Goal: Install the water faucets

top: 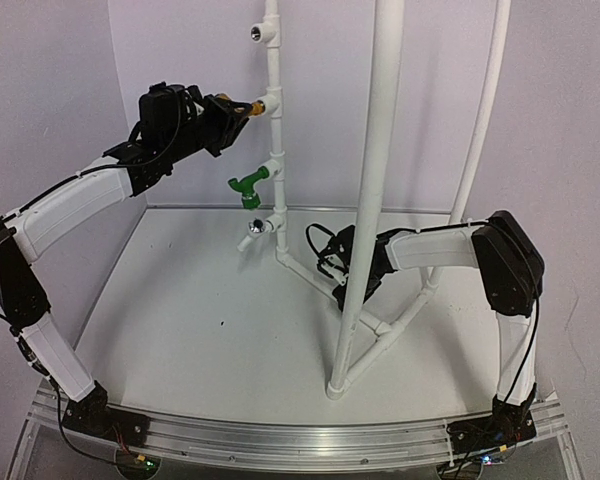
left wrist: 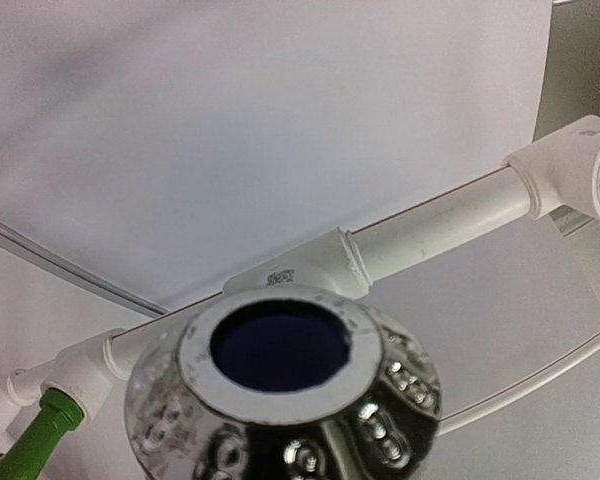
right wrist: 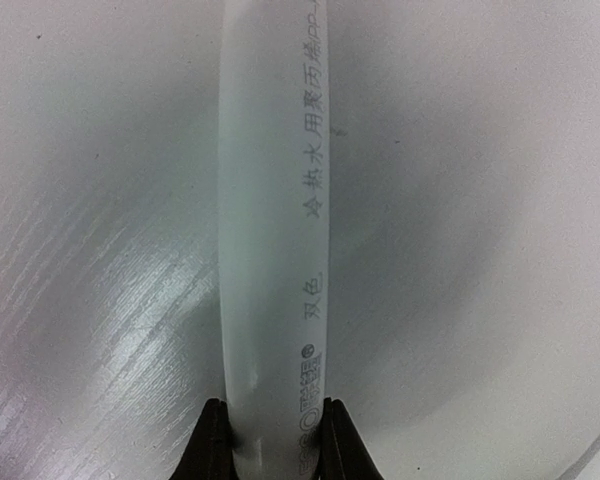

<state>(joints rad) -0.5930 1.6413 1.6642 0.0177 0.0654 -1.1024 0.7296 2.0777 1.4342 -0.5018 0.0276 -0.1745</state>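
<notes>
Left claw [top: 238, 108]: pinching the brass faucet [top: 254, 105] as far as my top view shows, with its gold end at a tee [top: 273, 103] on the riser.
Knob [left wrist: 280, 400]: fills my left wrist view, chrome with a dark blue cap, hiding my fingers.
Tee label: small print right behind the knob, and I can't read it.
Green faucet [top: 248, 185]: seated in the next tee down, handle downward.
Right claw [right wrist: 275, 440]: clamped on the pipe [right wrist: 270, 250], one finger each side.
Pipe print: 冷热水用聚丙烯, then 双色. The logo by my fingers is blurred.
</notes>
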